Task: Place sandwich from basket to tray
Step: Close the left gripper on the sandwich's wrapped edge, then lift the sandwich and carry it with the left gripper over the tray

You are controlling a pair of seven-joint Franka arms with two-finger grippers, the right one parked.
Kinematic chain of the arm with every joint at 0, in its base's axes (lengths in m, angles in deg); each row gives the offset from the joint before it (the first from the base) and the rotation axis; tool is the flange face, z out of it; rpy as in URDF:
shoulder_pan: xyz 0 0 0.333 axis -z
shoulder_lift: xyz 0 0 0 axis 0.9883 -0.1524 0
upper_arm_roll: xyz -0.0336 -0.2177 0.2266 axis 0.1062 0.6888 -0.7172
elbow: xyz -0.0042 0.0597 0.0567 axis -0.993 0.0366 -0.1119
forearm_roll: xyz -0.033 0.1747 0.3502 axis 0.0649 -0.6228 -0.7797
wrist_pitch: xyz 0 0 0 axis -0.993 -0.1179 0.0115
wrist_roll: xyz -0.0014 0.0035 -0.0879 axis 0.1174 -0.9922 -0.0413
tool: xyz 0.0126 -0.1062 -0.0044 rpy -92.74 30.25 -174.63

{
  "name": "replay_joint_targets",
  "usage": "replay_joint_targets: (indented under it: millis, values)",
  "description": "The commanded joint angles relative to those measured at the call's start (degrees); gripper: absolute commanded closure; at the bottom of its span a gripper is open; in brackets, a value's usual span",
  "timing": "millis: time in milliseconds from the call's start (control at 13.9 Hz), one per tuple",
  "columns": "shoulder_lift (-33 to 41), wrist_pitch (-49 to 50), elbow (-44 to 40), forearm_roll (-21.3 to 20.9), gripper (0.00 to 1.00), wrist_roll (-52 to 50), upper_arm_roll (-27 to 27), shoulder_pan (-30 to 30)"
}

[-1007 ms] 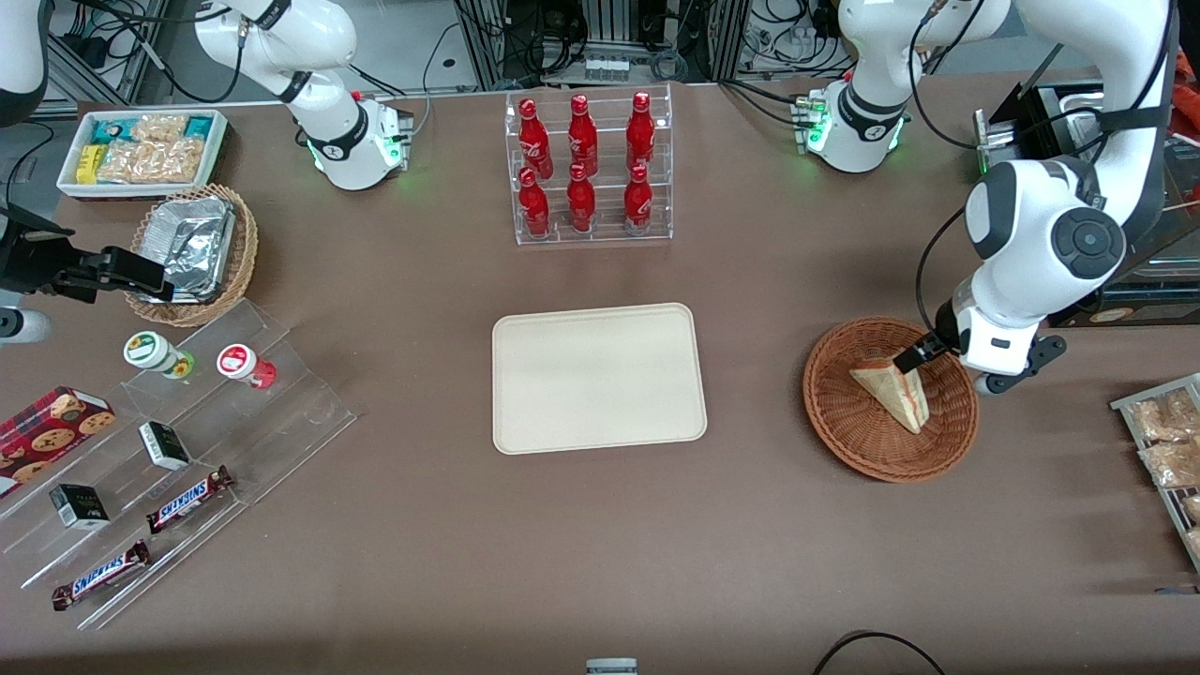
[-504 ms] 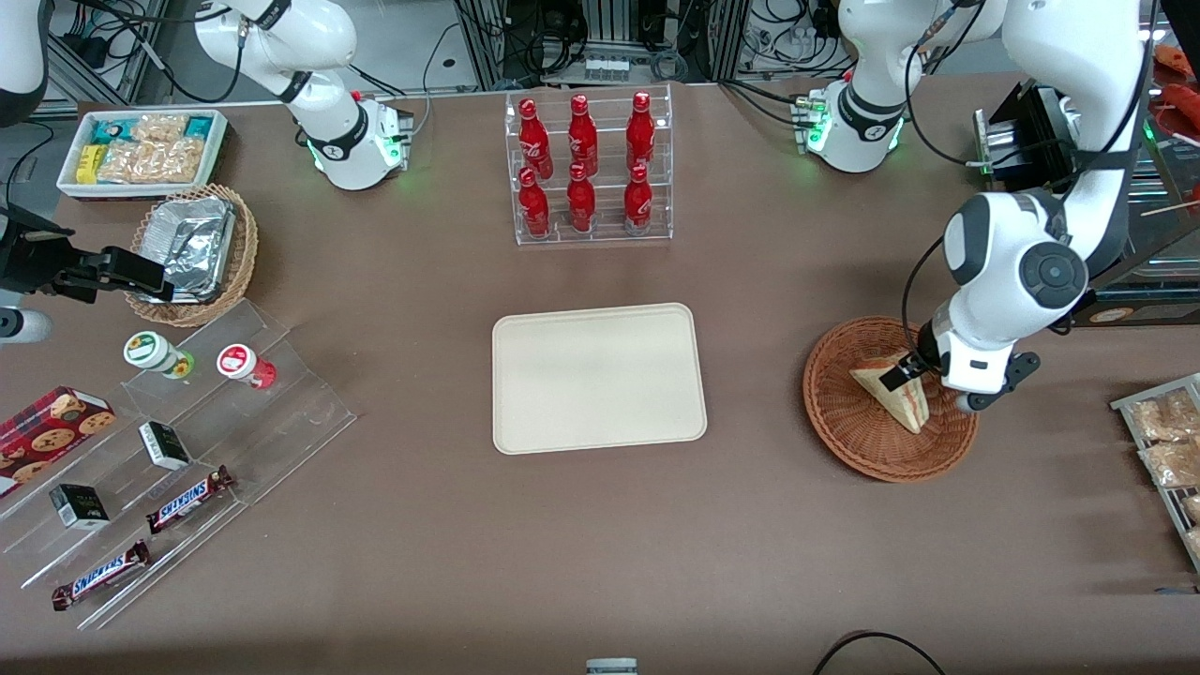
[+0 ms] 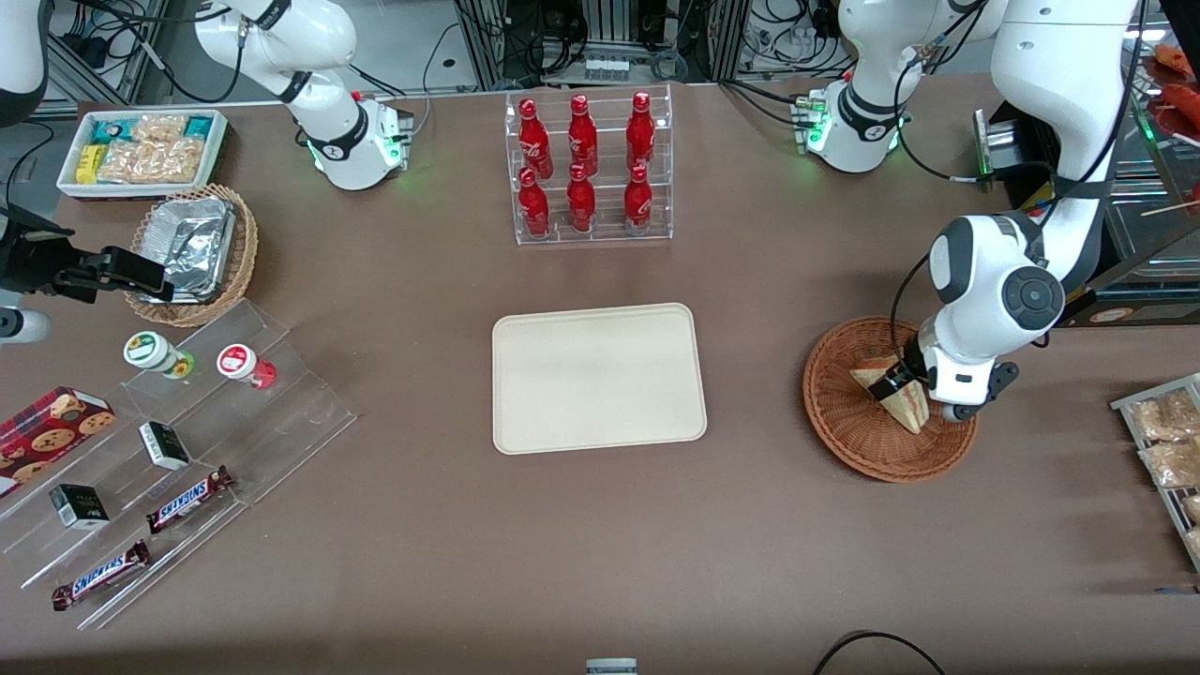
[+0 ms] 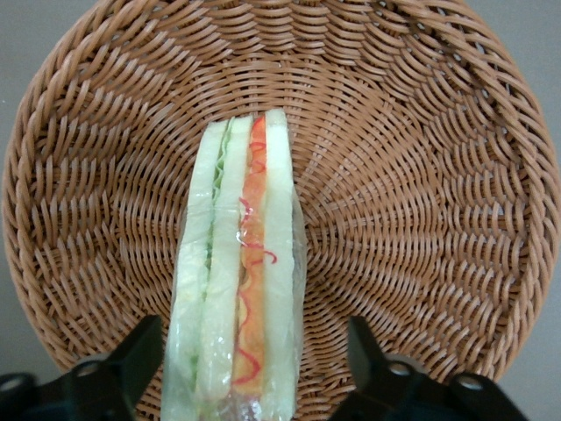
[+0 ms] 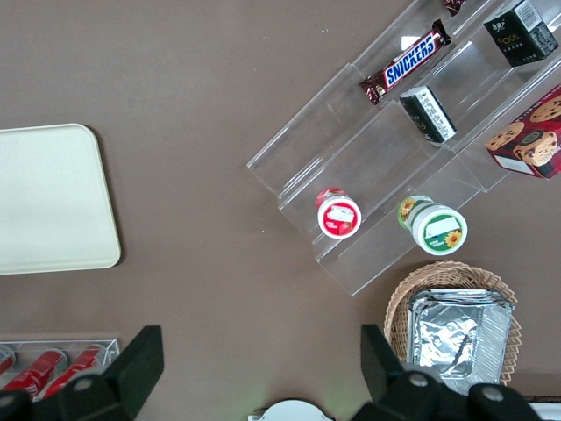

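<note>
The sandwich (image 3: 907, 410), a wrapped wedge with green and orange filling (image 4: 237, 263), lies edge-up in the round reddish-brown wicker basket (image 3: 844, 433) toward the working arm's end of the table. My gripper (image 3: 891, 382) is still above the basket (image 4: 421, 219) and open. Its two dark fingers (image 4: 140, 355) are lined up above, one to each side of the sandwich's wide end. The gripper's middle (image 4: 254, 360) is over the sandwich. The cream tray (image 3: 600, 378) lies bare at the table's middle, well apart from the basket.
A clear rack of red bottles (image 3: 586, 169) stands farther from the front camera than the tray. A metal tray of snack packets (image 3: 1162, 450) lies beside the basket at the table's edge. At the parked arm's end are a stepped acrylic shelf (image 3: 169, 441) and a tan basket with foil (image 3: 192, 248).
My arm has lowered over the basket. The gripper went from the sandwich's upper corner down towards its wide end. The sandwich has not moved.
</note>
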Motion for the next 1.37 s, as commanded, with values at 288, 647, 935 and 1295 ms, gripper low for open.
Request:
replay_joint_targets:
  millis: [288, 647, 935, 1295]
  values:
    - [2.3, 4.5, -0.4, -0.7, 1.00, 2.3, -0.1, 0.4]
    - [3.1, 18.7, -11.1, -0.9, 1.00, 4.2, 0.6, 2.7]
    - [2.5, 28.9, -20.4, -1.5, 1.00, 7.2, 1.1, 7.9]
    - [0.3, 28.7, -24.1, 2.5, 1.00, 5.9, 1.2, 19.5]
